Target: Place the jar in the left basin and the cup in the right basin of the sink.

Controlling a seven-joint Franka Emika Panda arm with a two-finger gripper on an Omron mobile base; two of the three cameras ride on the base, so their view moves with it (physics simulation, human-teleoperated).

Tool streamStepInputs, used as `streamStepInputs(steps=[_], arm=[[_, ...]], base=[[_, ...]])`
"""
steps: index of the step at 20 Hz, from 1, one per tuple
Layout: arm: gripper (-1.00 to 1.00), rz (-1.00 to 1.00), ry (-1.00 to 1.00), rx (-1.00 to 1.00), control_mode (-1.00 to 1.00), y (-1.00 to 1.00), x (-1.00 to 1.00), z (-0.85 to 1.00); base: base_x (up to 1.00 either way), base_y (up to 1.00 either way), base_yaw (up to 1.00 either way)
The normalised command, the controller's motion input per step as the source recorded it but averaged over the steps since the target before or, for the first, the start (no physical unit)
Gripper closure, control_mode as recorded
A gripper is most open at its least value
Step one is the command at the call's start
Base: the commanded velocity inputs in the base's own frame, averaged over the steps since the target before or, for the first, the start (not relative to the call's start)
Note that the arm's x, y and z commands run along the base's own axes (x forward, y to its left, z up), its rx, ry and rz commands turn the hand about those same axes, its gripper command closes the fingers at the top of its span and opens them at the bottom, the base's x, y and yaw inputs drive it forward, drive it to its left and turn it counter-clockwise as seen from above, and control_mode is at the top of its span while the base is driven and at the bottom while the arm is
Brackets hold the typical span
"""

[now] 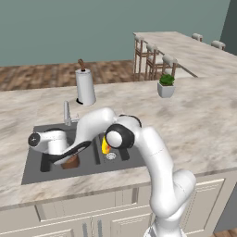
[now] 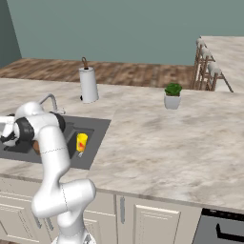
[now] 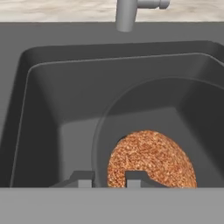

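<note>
Just beyond the gripper [image 3: 109, 179], the jar [image 3: 151, 159] is showing speckled rusty brown against the dark grey left basin [image 3: 65, 100]; the cup [image 2: 82, 141] is glowing yellow.

A white robot arm [image 2: 50, 143] reaches left over the dark double sink [image 2: 97, 138], where a yellow cup [image 2: 82, 142] stands upright in the right basin [image 2: 88, 150]. Behind, a paper-towel roll [image 2: 88, 84] and a potted plant [image 2: 172, 96] (well apart) sit on the marble counter [image 2: 162, 143].

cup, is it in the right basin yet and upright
Yes. The cup stands upright in the right basin, near its silver drain.
</note>
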Motion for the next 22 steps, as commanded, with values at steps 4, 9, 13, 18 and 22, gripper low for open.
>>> streamStepInputs(steps=[4, 9, 13, 18, 22], arm=[[-1.00, 0.00, -0.02, 0.00, -1.00, 0.08, -0.04, -0.07], [-1.00, 0.00, -0.13, -0.03, -1.00, -0.17, -0.54, 0.09], [-1.00, 0.00, -0.18, -0.04, -1.00, -0.44, -0.72, 0.22], [-1.00, 0.00, -0.19, -0.03, -1.00, -0.55, -0.68, 0.33], [-1.00, 0.00, -0.21, -0.01, -1.00, -0.60, -0.47, 0.55]], base=[[0.00, 0.00, 0.00], [0.00, 0.00, 0.00], [0.00, 0.00, 0.00], [0.00, 0.00, 0.00], [0.00, 0.00, 0.00]])
